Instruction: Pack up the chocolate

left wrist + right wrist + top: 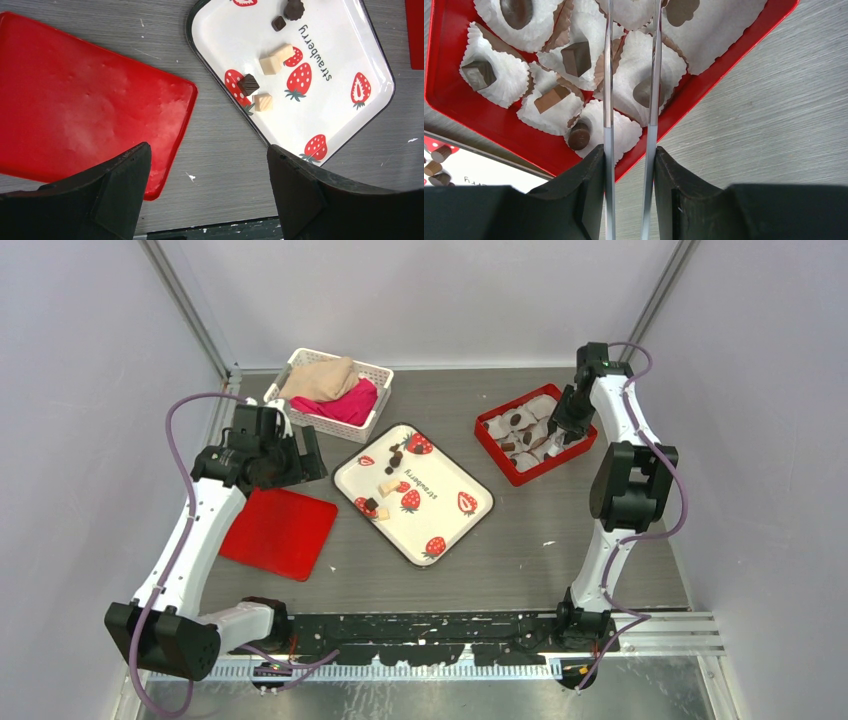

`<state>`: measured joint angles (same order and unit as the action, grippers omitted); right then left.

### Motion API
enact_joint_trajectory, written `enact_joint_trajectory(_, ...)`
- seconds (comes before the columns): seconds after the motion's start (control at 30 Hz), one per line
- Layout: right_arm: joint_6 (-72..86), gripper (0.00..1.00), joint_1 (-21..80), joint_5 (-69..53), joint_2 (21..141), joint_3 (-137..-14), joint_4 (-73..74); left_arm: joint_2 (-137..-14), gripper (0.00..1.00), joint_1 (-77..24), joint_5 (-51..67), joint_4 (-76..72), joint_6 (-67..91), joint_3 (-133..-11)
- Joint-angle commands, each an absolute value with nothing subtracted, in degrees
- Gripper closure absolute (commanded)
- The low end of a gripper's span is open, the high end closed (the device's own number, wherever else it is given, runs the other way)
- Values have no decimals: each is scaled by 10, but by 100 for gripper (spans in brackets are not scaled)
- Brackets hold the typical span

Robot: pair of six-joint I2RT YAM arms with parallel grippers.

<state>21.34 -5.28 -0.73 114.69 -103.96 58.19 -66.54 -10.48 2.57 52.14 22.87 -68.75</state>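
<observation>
Several dark brown chocolates (pixel 248 84) and pale cubes (pixel 270 65) lie on the white strawberry tray (pixel 345 55) at the table's middle (pixel 445 525). My left gripper (pixel 207 165) is open and empty, hanging over bare table between the red lid (pixel 75 105) and the tray. My right gripper (pixel 629 152) is shut on metal tongs (pixel 608 75), which reach over the red box (pixel 484 125). Several chocolates (pixel 576 58) sit in white paper cups (pixel 499 80) in the box. One chocolate (pixel 642 93) shows between the tong arms. The tong tips are out of view.
A white basket (pixel 330 390) with beige and pink cloth stands at the back left. The red lid (pixel 278 532) lies flat left of the tray. The red box (pixel 520 475) sits at the back right, under my right gripper (pixel 560 425). Grey walls enclose the table.
</observation>
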Motion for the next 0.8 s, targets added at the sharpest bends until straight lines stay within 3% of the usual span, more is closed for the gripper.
enact_joint_trajectory(0.0, 207, 68, -55, -15, 1137, -1056, 575, -657, 14, -103, 18, 515, 239, -689)
enact_joint_trajectory(0.43, 204, 49, -55, -15, 1155, -1063, 563, -647, 14, -103, 18, 519, 243, -687)
enact_joint_trajectory(0.77, 207, 51, -55, -21, 1092, -1051, 559, -632, 14, -103, 17, 526, 246, -683)
